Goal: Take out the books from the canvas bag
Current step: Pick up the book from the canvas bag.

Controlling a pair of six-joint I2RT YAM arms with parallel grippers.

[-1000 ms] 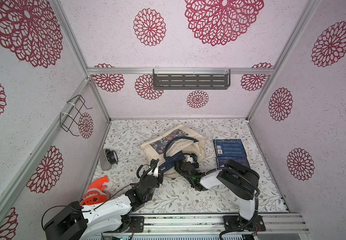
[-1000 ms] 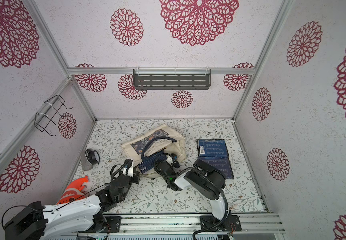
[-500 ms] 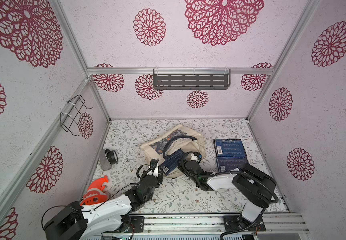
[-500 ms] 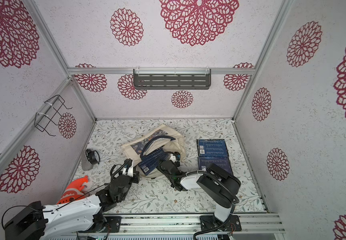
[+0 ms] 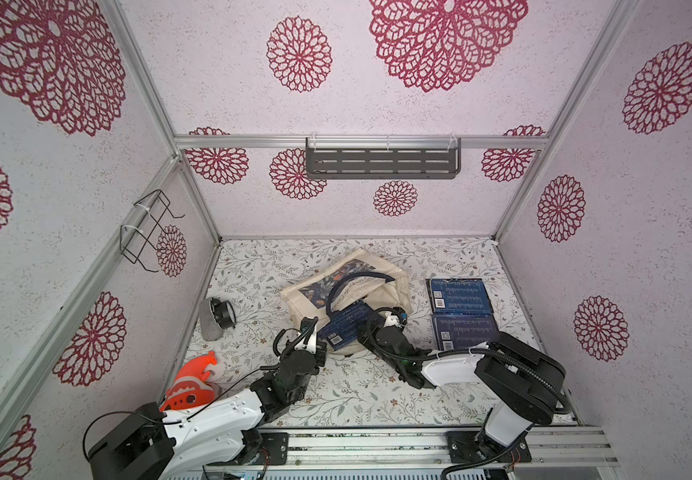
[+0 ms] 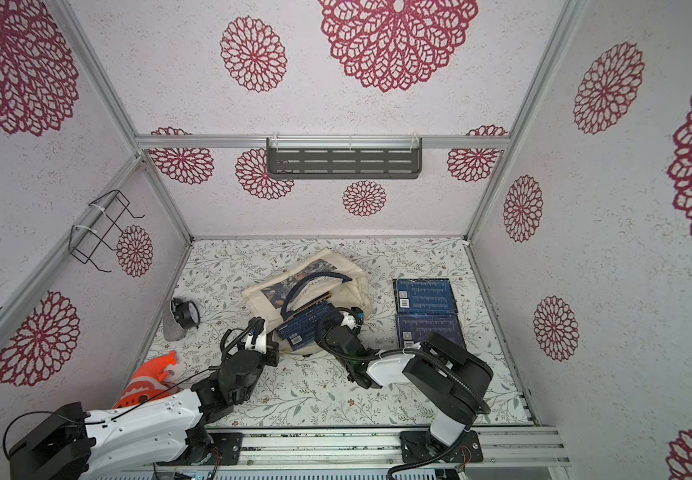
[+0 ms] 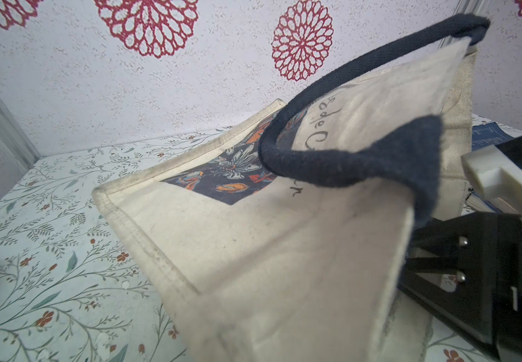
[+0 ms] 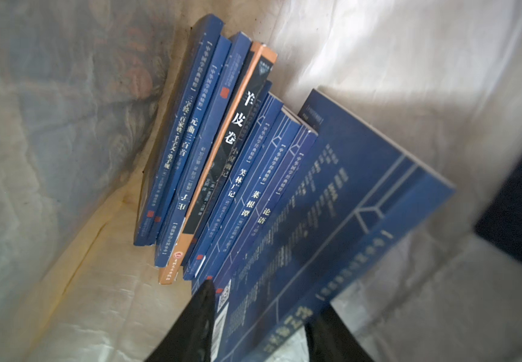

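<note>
Both top views look down from high at the front, sharing the whole scene. Left wrist camera sits close outside the canvas bag — right wrist camera looks inside it, near the books.

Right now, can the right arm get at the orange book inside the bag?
Probably not directly: the orange book is wedged among blue books, with a nearer blue book at the right gripper.

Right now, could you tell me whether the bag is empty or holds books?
Not empty: the right wrist view shows a row of books inside the bag.
</note>
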